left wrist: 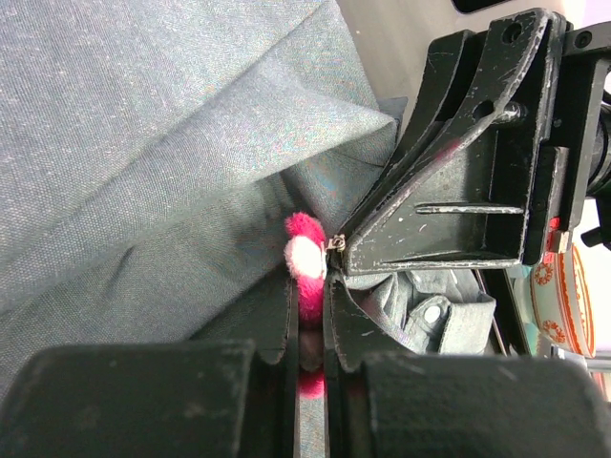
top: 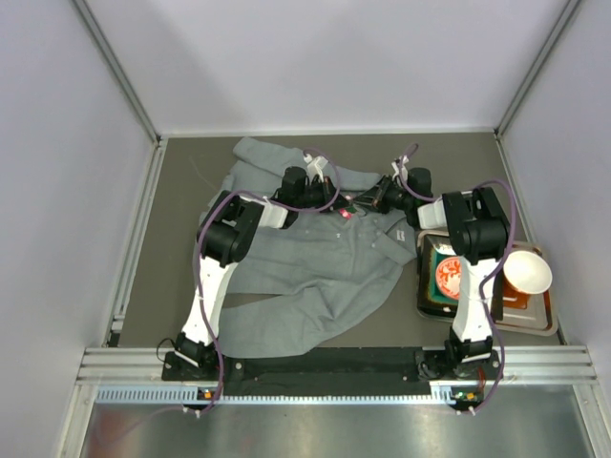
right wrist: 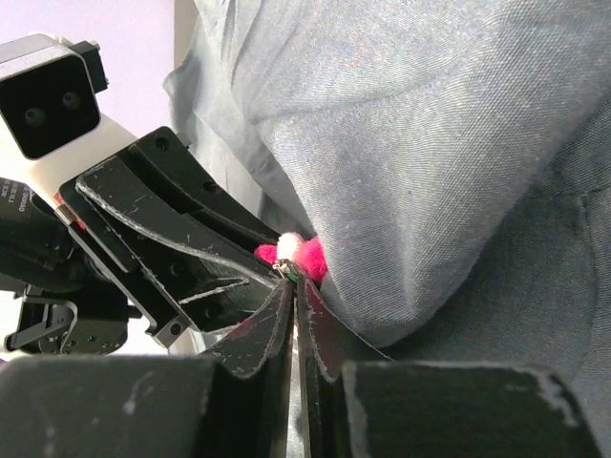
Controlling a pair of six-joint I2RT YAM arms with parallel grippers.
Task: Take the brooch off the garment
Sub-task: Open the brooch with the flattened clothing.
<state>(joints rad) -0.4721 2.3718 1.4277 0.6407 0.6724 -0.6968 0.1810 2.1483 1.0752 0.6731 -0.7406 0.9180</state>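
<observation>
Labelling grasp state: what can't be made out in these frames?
- Left wrist: the fastening of the brooch, hidden behind its petals and the left claw.
- Right wrist: whether the right claw pinches the pin or only touches it; a fold of the garment covers most of the brooch.
- Top: brooch too small, crowded by both claws.
</observation>
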